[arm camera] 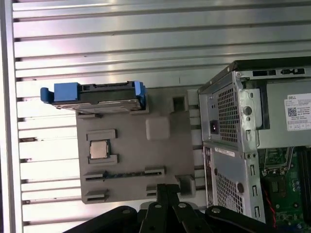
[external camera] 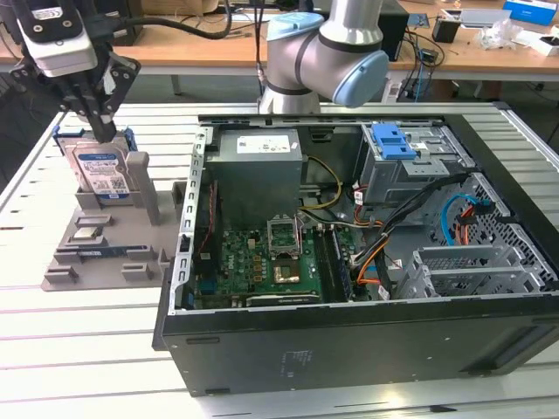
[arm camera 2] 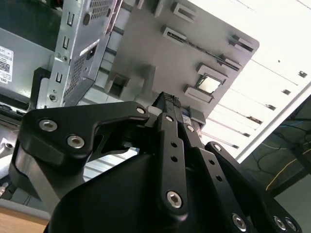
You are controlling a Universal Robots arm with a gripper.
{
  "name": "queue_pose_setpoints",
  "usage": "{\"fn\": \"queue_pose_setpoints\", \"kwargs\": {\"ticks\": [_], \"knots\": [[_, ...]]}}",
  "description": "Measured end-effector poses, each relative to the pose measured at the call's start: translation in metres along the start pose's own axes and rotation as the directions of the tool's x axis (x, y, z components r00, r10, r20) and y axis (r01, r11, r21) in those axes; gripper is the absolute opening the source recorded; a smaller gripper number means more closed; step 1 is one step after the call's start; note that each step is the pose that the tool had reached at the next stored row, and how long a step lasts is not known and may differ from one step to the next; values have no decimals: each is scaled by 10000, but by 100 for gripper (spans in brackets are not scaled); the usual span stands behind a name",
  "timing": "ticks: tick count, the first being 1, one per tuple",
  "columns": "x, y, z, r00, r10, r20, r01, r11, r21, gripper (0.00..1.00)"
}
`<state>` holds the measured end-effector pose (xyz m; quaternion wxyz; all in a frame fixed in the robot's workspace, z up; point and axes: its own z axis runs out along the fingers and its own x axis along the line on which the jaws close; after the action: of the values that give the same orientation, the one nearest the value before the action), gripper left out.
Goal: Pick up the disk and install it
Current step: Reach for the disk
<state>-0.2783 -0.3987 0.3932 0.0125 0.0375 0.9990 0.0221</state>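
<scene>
The disk [external camera: 99, 170] stands on edge in a slot at the far end of a grey fixture tray [external camera: 105, 253], which lies on the slatted metal table [external camera: 87, 349] at the exterior view's left, just beside the open computer case [external camera: 349, 349]; its white-and-blue label faces the exterior camera, and its blue side rails [arm camera: 65, 91] jut out at both ends in the first wrist view. The gripper [external camera: 103, 127] hangs above the tray with its fingers pointing down; it is clear of the disk and touches nothing. In the first wrist view the fingertips sit over the tray's opposite edge, well apart from the disk; the fingers [arm camera 2: 167, 99] are drawn together with nothing between them. A small processor chip [arm camera: 99, 149] rests in a tray pocket between the disk and the gripper.
</scene>
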Motion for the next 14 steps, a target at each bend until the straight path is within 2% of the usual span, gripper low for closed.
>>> {"fn": "queue_pose_setpoints", "kwargs": {"ticks": [6, 9, 12, 14], "knots": [[155, 44, 6, 10000, -1, 1, 1, 10000, 13, 11], [250, 94, 13, 10000, -3, 4, 3, 10000, 35, 11], [378, 131, 17, 10000, -2, 4, 2, 10000, 51, 11], [424, 138, 18, 10000, -3, 5, 3, 10000, 51, 11]]}}
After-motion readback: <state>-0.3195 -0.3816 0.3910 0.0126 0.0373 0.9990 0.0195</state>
